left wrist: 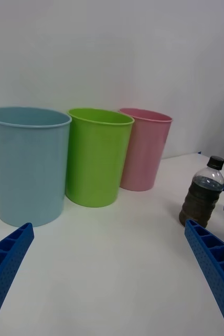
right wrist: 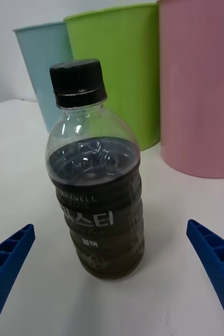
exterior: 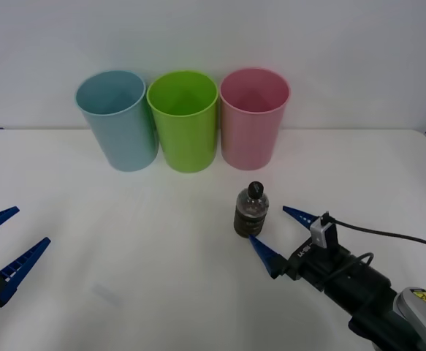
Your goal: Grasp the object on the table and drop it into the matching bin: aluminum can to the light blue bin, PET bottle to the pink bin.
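Right gripper (exterior: 277,235) fingers spread wide, low over white table (exterior: 125,248); PET bottle (exterior: 250,210) upright just ahead between fingertips, ungripped; left gripper (exterior: 4,245) also spread, idle, well apart; pink bin (exterior: 253,117) beyond bottle

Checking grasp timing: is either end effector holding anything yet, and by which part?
Nothing is held. The open right end effector flanks the PET bottle without touching; the left end effector is open.

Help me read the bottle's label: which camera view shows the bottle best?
The right wrist view: the PET bottle stands close, between the open right gripper's fingers, label lettering visible. The front view and left wrist view show it small and far off.
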Robot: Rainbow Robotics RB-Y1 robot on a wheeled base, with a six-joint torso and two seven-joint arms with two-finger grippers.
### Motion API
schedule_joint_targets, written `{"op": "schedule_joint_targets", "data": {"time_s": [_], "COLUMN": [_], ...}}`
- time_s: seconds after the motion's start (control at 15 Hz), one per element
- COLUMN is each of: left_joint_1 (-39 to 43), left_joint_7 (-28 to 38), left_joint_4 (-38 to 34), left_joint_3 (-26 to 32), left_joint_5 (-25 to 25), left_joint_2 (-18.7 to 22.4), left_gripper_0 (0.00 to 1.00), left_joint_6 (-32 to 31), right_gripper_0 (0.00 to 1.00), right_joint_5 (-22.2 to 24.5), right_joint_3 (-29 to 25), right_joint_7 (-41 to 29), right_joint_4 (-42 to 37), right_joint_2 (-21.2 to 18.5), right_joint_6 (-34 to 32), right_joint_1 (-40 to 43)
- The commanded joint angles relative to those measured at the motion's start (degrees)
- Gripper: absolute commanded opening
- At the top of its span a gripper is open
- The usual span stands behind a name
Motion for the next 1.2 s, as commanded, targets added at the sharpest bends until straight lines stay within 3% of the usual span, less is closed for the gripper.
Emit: {"op": "schedule_joint_targets", "data": {"time_s": [0.07, 0.47, 0.8, 1.2], "left_joint_1": [0.0, 0.0, 0.0, 0.0], "left_joint_7": [0.0, 0.0, 0.0, 0.0], "left_joint_4": [0.0, 0.0, 0.0, 0.0], "left_joint_3": [0.0, 0.0, 0.0, 0.0], "left_joint_5": [0.0, 0.0, 0.0, 0.0], "left_joint_2": [0.0, 0.0, 0.0, 0.0], "left_gripper_0": [1.0, 1.0, 1.0, 1.0], "left_joint_6": [0.0, 0.0, 0.0, 0.0], "right_gripper_0": [1.0, 1.0, 1.0, 1.0], "right_joint_5": [0.0, 0.1, 1.2, 1.6], "right_joint_3": [2.5, 7.4, 7.9, 8.6], "right_joint_7": [0.0, 0.0, 0.1, 0.2], "right_joint_4": [-0.1, 0.1, 7.0, 7.7], "right_joint_2": [0.0, 0.1, 3.7, 4.7], "right_joint_6": [3.7, 11.3, 11.2, 12.4], "right_joint_1": [-1.8, -5.0, -10.1, -10.9]}}
